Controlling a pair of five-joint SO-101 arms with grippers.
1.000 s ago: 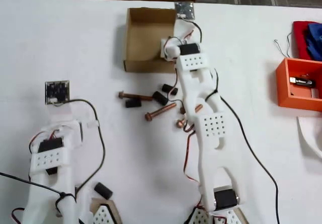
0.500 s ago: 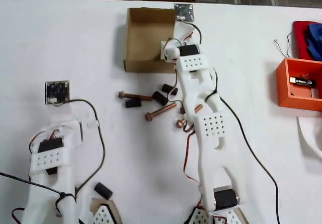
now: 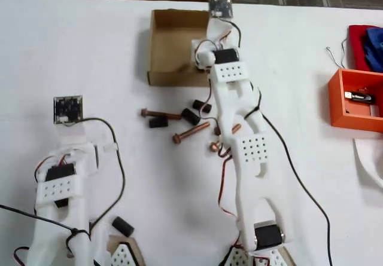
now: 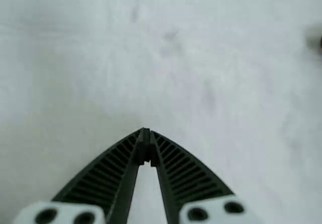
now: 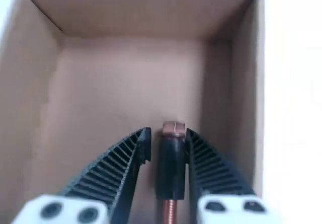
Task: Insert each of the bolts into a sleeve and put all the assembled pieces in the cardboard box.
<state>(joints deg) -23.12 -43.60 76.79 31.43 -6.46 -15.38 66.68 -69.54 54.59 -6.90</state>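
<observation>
Cardboard walls rise on every side of the right end effector (image 5: 166, 138), which hangs low inside the cardboard box (image 5: 45, 108), close to one side wall. Between its ribbed black fingers (image 5: 121, 168) sits an assembled piece: a copper bolt (image 5: 173, 129) pushed through a black sleeve (image 5: 170, 166). The bolt head points away from the wrist and the bare shank (image 5: 170, 210) runs back toward it. The jaws stand parted a shade wider than the sleeve, with a thin dark gap on one side, so the piece looks released rather than pinched. I cannot tell whether it rests on the box floor.

Behind that end effector, back along its arm and outside the box, loose parts lie on the white worktop (image 3: 90, 51). Among them are a long bolt (image 3: 160, 114), a second long bolt (image 3: 191, 132) and three black loose sleeves (image 3: 190, 116) close together, and a further copper piece is half tucked under the arm.

Well off to that arm's left, the left end effector (image 4: 145, 133) is clenched on nothing, its tips pressed together above bare worktop. One more stray sleeve (image 3: 122, 225) lies behind it, near the base of the left arm (image 3: 58, 188).
</observation>
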